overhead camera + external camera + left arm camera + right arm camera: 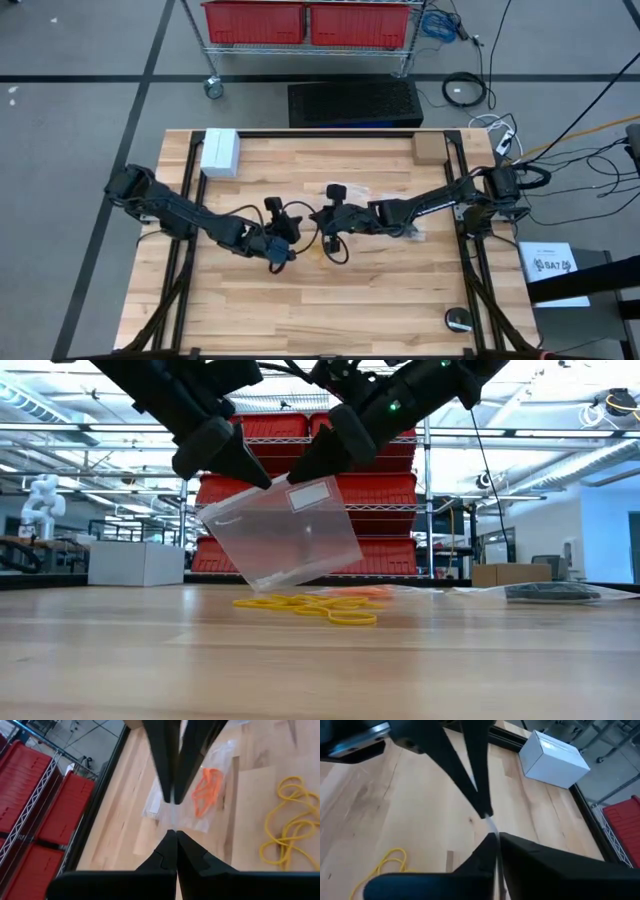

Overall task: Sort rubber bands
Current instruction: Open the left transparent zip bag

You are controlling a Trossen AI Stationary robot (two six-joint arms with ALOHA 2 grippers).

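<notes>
A clear plastic bag (285, 540) with a white label (310, 495) hangs tilted between both grippers, above a pile of yellow rubber bands (320, 606) lying loose on the table. My left gripper (262, 480) and my right gripper (296, 474) are both shut on the bag's top edge, tip to tip. Orange rubber bands (207, 792) lie inside a second clear bag flat on the wood. The yellow bands (292, 827) also show in the left wrist view. My left gripper pinches the bag's top edge (268, 486) between its two fingers, slanting down from the table's left. The bag is lifted clear and hangs tilted below. My right gripper pinches the same top edge (290, 482) beside the label, slanting down from the right, its fingertips (492, 840) almost meeting the left's.
A white box (220, 152) stands at the far left corner and a brown box (428, 148) at the far right. Another flat bag with something dark in it (550, 592) lies to the right. A small round black thing (460, 320) sits near the right front corner.
</notes>
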